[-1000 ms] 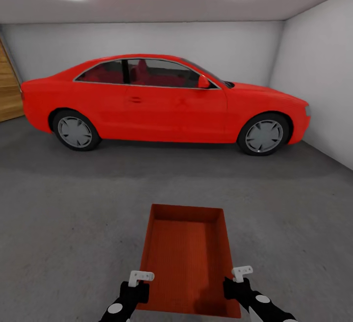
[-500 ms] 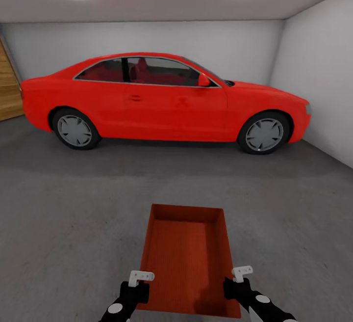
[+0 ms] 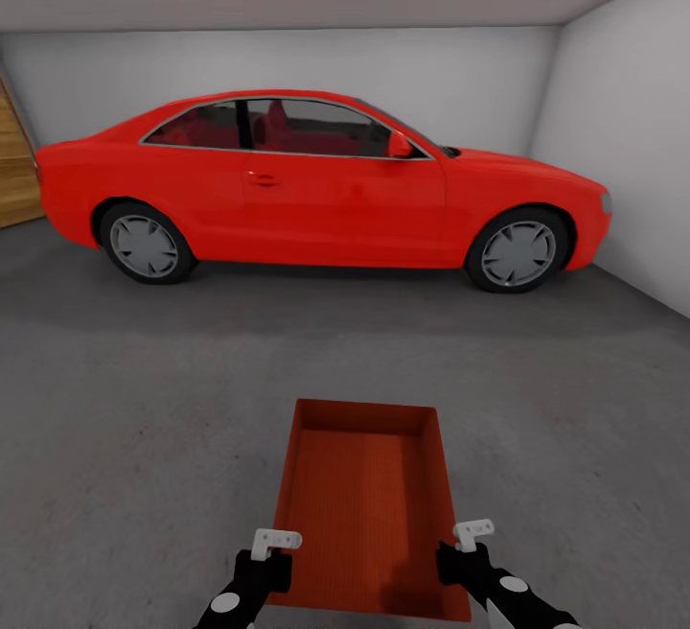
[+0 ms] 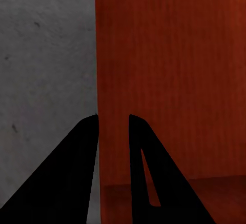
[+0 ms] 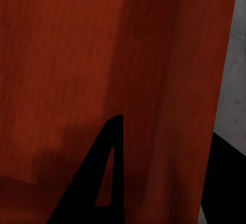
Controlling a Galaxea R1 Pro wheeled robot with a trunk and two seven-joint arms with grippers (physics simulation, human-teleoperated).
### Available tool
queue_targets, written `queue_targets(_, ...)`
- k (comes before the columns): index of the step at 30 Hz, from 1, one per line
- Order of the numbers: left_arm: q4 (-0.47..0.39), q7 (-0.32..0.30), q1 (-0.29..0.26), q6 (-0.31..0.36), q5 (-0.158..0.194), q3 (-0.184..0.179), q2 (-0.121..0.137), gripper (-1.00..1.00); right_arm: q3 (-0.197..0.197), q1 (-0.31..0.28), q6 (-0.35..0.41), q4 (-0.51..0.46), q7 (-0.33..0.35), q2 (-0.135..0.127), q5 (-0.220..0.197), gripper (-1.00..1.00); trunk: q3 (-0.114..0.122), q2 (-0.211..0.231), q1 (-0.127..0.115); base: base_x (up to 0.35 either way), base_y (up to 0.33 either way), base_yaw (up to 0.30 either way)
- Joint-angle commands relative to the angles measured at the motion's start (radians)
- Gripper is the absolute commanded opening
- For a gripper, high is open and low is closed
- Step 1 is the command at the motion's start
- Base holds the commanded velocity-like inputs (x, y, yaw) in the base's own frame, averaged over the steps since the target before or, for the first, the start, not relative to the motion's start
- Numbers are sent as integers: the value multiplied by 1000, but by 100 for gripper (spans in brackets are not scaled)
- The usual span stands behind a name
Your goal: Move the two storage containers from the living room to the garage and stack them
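Observation:
One orange-red storage container (image 3: 364, 504) hangs low in front of me over the dark grey garage floor (image 3: 144, 418), open side up and with nothing in it. My left gripper (image 3: 275, 557) is shut on the container's left wall near its near corner. My right gripper (image 3: 458, 552) is shut on the right wall. In the left wrist view the left gripper (image 4: 113, 119) has one dark finger on each side of the thin wall (image 4: 174, 70). In the right wrist view the right gripper (image 5: 169, 131) straddles the container wall (image 5: 77, 55) the same way.
A big red car (image 3: 316, 188) stands side-on across the garage ahead, wheels on the floor. A white wall (image 3: 632, 130) runs along the right and a wood-panelled door (image 3: 14, 169) is at the far left. Open floor lies between me and the car.
The whole view has shifted: the car sits slightly larger and higher in the picture, so the camera has moved toward it. The container and both grippers keep their places in the picture.

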Motion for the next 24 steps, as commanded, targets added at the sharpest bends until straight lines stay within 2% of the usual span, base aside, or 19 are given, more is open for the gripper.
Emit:
queue_targets(1,-5,13,-1,-2,1,17,2,-100,-14,-1,-6,3,14,-5,14,-100,-6,-8,4,0,0,0)
queue_targets(24,-5,13,-1,-2,1,17,2,-100,-14,-1,-6,3,14,-5,14,-100,-114,-169,92,0,0,0)
